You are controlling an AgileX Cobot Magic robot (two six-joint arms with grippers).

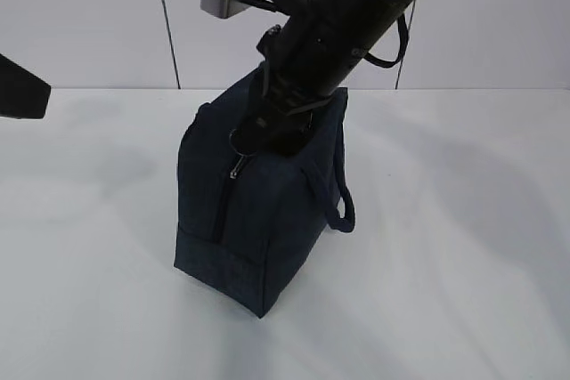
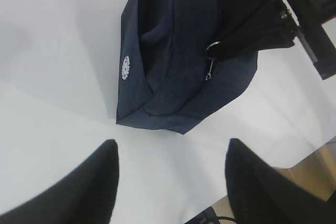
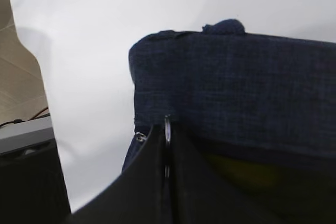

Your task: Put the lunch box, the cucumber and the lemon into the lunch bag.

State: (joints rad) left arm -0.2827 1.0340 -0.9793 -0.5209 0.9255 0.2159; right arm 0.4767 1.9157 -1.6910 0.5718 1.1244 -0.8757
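The dark navy lunch bag (image 1: pixel 258 220) stands upright in the middle of the white table, also seen in the left wrist view (image 2: pixel 173 51) and the right wrist view (image 3: pixel 236 82). My right gripper (image 1: pixel 260 135) sits on the bag's top front, shut on the silver ring pull (image 3: pixel 167 125) of the zipper (image 1: pixel 221 206). A blurred yellow-green patch (image 3: pixel 241 171) shows in the dark gap under the fabric; I cannot tell what it is. The lunch box, cucumber and lemon are otherwise hidden. My left gripper (image 2: pixel 171 153) hovers open over bare table in front of the bag.
The bag's strap handle (image 1: pixel 340 198) hangs down its right side. The left arm's tip (image 1: pixel 20 88) pokes in at the far left. The table edge (image 2: pixel 299 158) runs close to the left gripper's right finger, and a grey box (image 3: pixel 26 135) sits beyond the edge.
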